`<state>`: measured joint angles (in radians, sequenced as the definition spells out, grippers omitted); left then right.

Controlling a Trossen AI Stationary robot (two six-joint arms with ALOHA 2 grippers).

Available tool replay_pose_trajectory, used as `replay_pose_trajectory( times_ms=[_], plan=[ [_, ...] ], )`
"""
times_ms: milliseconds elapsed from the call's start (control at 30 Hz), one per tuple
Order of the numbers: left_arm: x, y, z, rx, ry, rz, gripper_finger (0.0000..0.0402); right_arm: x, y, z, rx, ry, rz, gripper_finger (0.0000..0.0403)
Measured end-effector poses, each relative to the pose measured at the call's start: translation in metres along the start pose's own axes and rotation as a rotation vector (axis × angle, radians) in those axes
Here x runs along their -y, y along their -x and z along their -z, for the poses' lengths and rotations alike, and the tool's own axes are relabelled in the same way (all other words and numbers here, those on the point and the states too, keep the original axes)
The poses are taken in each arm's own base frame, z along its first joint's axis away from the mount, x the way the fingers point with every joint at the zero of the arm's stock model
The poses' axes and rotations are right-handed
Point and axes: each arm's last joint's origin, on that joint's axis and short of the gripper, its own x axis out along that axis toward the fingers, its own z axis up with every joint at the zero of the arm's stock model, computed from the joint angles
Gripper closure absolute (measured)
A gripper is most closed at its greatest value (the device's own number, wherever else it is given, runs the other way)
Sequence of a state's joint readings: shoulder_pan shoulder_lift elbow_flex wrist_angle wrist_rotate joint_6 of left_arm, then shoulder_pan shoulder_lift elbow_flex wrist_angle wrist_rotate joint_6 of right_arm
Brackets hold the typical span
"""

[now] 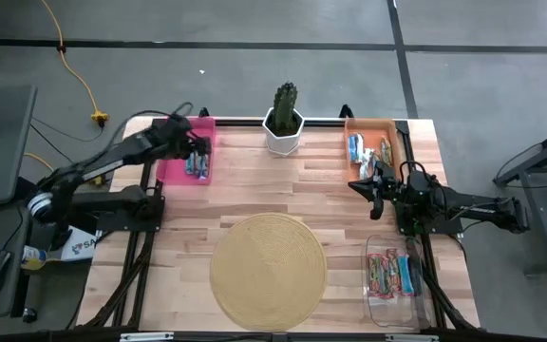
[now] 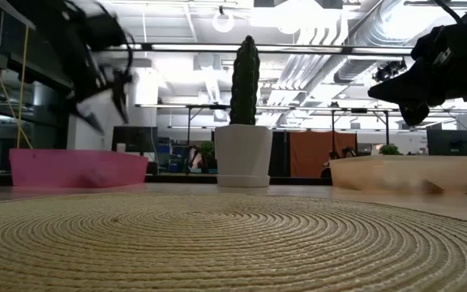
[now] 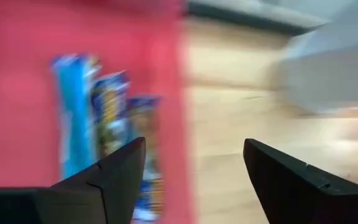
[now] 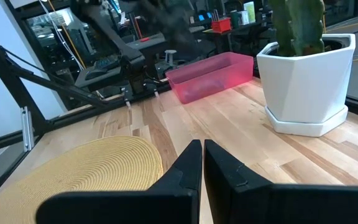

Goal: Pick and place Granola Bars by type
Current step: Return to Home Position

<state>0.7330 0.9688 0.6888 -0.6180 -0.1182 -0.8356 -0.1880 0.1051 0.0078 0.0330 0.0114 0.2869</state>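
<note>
Several blue-and-white granola bars point(image 1: 197, 167) lie in the pink bin point(image 1: 172, 169) at the table's far left; the left wrist view shows these bars point(image 3: 107, 106) blurred. My left gripper point(image 1: 200, 147) hovers open above that bin's right wall point(image 3: 173, 93), holding nothing. More bars point(image 1: 355, 147) lie in the orange bin point(image 1: 399, 142) at the far right. Multicoloured bars point(image 1: 382, 273) and a blue one lie in the clear bin point(image 1: 394, 318) at the near right. My right gripper point(image 1: 364, 187) is shut and empty, just in front of the orange bin.
A round woven mat point(image 1: 269, 266) covers the table's near middle. A cactus in a white pot point(image 1: 283, 128) stands at the far edge between the pink and orange bins. Bare wood lies between the mat and the bins.
</note>
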Motion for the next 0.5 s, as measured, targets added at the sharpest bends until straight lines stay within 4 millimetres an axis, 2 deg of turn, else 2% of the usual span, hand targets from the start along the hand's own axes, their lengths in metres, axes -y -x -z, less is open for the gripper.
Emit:
replay_pose_trajectory(
  times_ms=[133, 267, 367, 500],
  plan=[
    [0.004, 0.045, -0.002, 0.073, -0.053, 0.247, 0.0158, 0.0, 0.0, 0.0, 0.0, 0.0, 0.0, 0.0402],
    [0.004, 0.082, 0.014, 0.099, -0.156, 0.482, 0.0194, 0.0, 0.0, 0.0, 0.0, 0.0, 0.0, 0.0402],
    [0.002, 0.101, 0.03, 0.068, -0.212, 0.623, 0.0229, 0.0, 0.0, 0.0, 0.001, 0.0, 0.0, 0.0402],
    [0.01, 0.117, 0.046, 0.078, -0.278, 0.799, 0.0292, 0.0, 0.0, 0.0, 0.0, 0.0, 0.0, 0.0402]
  ],
)
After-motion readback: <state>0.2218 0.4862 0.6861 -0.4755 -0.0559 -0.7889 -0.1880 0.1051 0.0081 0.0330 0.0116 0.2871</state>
